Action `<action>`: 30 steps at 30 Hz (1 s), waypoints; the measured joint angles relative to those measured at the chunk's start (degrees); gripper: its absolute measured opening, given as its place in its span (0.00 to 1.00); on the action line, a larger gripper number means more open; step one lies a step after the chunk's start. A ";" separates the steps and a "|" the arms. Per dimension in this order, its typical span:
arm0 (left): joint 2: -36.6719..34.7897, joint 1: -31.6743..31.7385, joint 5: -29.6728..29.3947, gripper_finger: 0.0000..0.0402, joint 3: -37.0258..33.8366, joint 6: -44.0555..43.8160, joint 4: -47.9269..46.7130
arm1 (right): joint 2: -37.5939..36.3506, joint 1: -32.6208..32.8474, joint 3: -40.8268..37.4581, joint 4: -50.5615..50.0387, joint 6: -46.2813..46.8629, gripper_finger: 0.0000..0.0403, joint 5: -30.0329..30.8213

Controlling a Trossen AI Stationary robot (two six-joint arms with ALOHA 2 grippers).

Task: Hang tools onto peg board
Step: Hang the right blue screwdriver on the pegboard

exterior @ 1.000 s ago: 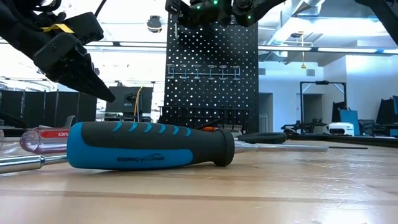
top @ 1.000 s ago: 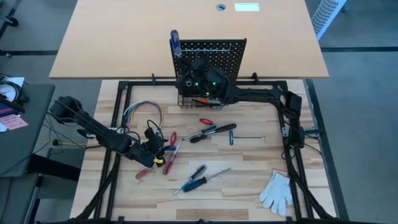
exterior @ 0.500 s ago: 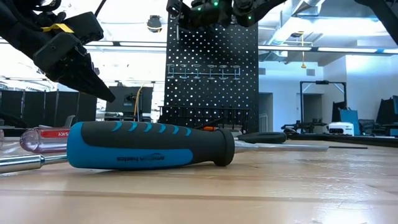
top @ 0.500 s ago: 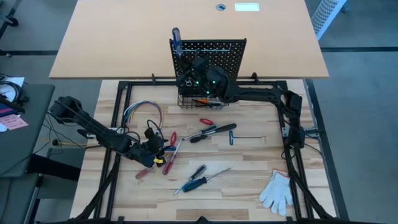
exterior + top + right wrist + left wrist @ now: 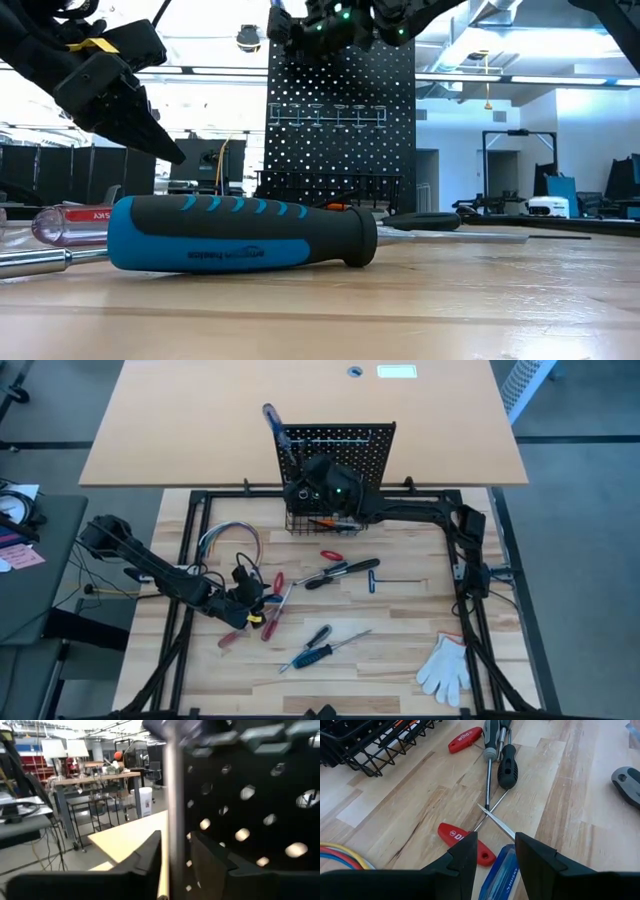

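Note:
The black peg board (image 5: 340,440) stands upright at the table's far edge, with a wire basket (image 5: 320,522) at its base. My right gripper (image 5: 300,478) is at the board's upper left corner, opening on a blue-handled screwdriver (image 5: 272,420). My left gripper (image 5: 250,600) hangs open over the red-handled (image 5: 457,836) and blue-handled (image 5: 500,870) screwdrivers at the table's left, touching nothing. More tools (image 5: 340,570) lie loose mid-table. A large blue and black screwdriver (image 5: 240,235) lies near the low camera. My right gripper has the screwdriver's metal shaft (image 5: 172,815) between its two fingers, which lie across it, beside the peg board's face (image 5: 250,795). The screwdriver is clear of the table and tilted, its blue handle (image 5: 270,415) above the board's top edge. Its tip is hidden.
A looped bundle of coloured wires (image 5: 230,540) lies at the left. A white glove (image 5: 445,665) lies at the near right. A dark T-handled key (image 5: 372,575) and a blue and black screwdriver (image 5: 318,648) lie on the wooden top. A large tan tabletop (image 5: 200,420) stands behind the board.
My right gripper has turned at the peg board and is opening on the shaft. The screwdriver has tipped, its blue handle swinging toward the table's left and far side.

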 joint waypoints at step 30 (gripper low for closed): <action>0.00 -0.43 0.02 0.32 0.00 0.02 -0.05 | -9.61 10.67 0.01 -21.67 -38.57 0.47 2.21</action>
